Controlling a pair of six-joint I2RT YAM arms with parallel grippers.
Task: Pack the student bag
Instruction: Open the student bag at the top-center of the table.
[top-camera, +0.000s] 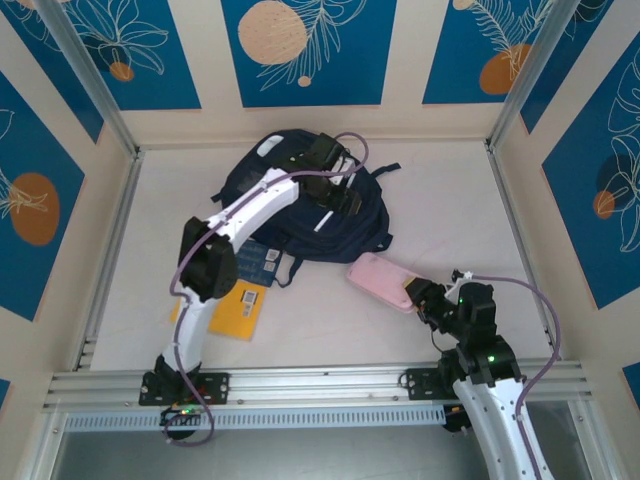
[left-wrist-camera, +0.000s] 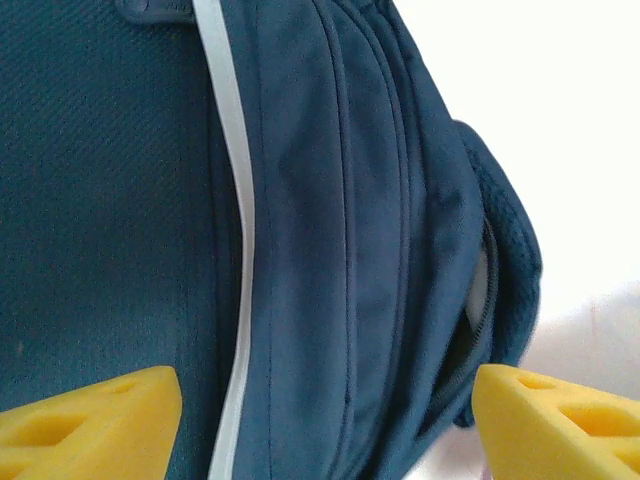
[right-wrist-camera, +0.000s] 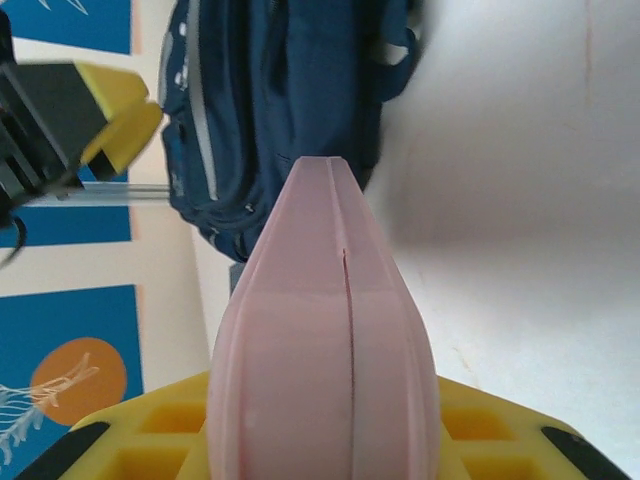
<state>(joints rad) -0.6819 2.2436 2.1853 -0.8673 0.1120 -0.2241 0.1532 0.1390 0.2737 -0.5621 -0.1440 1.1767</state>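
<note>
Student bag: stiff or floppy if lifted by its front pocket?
Probably floppy: the student bag is soft fabric lying slumped with folds. The pocket would likely pull up before the body follows. Flat on the table, it shouldn't roll.

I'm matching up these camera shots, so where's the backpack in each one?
Top external: backpack upper centre, up-left of the pink case.
Left wrist: backpack across left and centre, close up.
Right wrist: backpack top, left of centre, behind the pink case.
Shared landmark: its white stripe.
</note>
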